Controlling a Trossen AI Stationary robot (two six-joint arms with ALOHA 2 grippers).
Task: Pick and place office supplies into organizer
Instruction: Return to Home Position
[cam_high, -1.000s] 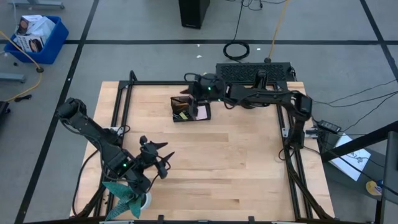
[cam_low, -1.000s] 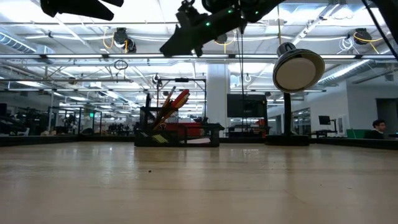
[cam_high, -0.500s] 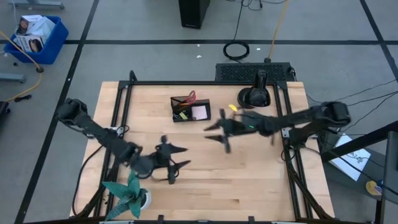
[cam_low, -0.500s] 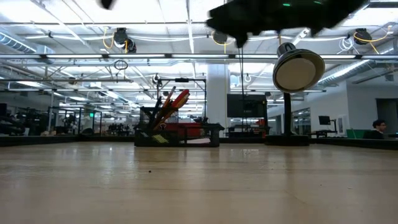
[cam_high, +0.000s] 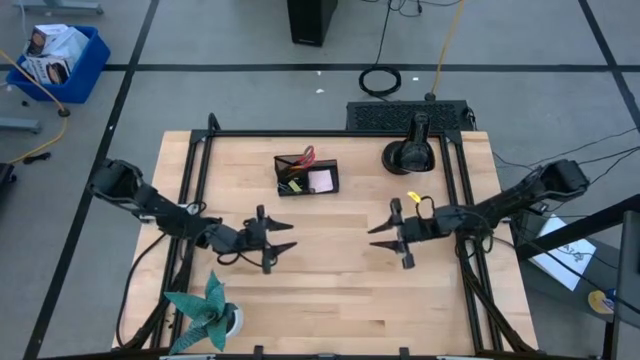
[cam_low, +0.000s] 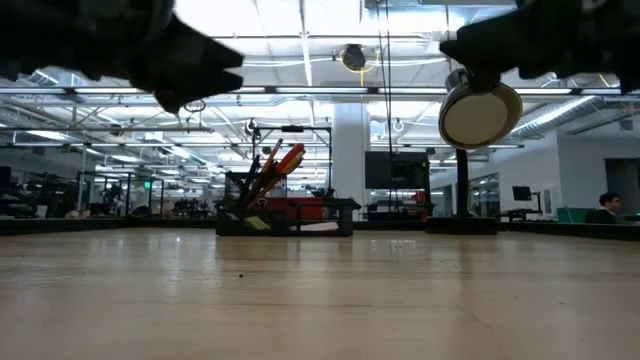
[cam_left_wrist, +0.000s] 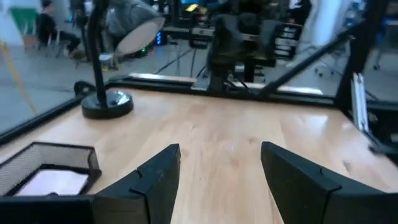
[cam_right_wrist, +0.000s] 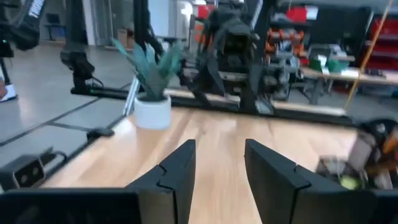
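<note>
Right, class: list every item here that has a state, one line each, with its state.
Left gripper: open, empty, raised.
Right gripper: open, empty, raised.
Organizer: upright, holding supplies.
Sticky-note pad: flat in the organizer's tray.
Desk lamp: upright.
Paper plant: upright.

The desk (cam_high: 340, 290) is pale wood, streaked in long plank bands, edged by black rails (cam_high: 330, 132). The organizer (cam_high: 305, 193) is black mesh; inside show a pink pad (cam_high: 321, 180), red scissor handles (cam_high: 306, 154) and yellow bits (cam_high: 291, 185). The lamp (cam_high: 408, 155) is black. The paper plant (cam_high: 203, 305) is teal, its pot (cam_high: 233, 322) white. The left arm (cam_high: 160, 210) and right arm (cam_high: 500, 205) are black. A blue bin (cam_high: 62, 62) stands on the grey floor (cam_high: 250, 40).
</note>
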